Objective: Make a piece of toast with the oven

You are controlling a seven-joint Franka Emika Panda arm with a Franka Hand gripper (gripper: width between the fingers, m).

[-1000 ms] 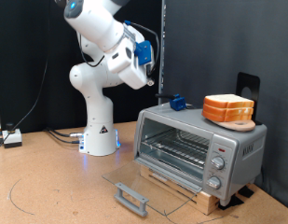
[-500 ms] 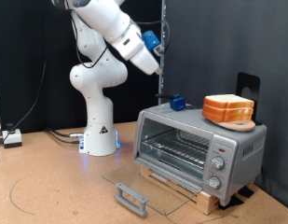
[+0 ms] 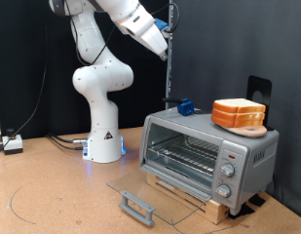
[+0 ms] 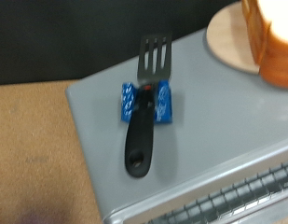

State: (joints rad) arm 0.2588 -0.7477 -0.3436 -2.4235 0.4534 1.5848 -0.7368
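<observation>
Gripper [image 3: 166,49] high above oven [image 3: 210,151], well clear, holding nothing visible; jaws state: cannot tell. Toast [image 3: 239,112] sits on small plate [image 3: 249,128] on oven roof, near exterior view's right end. Oven door [image 3: 150,193] open, flat over tabletop [image 3: 53,195]; rack bare. Black spatula [image 4: 144,103] in blue holder on roof. Toast probably light, soft, crushable; grip crust edges gently. No readable labels.

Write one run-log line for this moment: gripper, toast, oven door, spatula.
gripper: raised above oven, holds nothing seen | toast: on oven top | door: open | spatula: on oven top
</observation>
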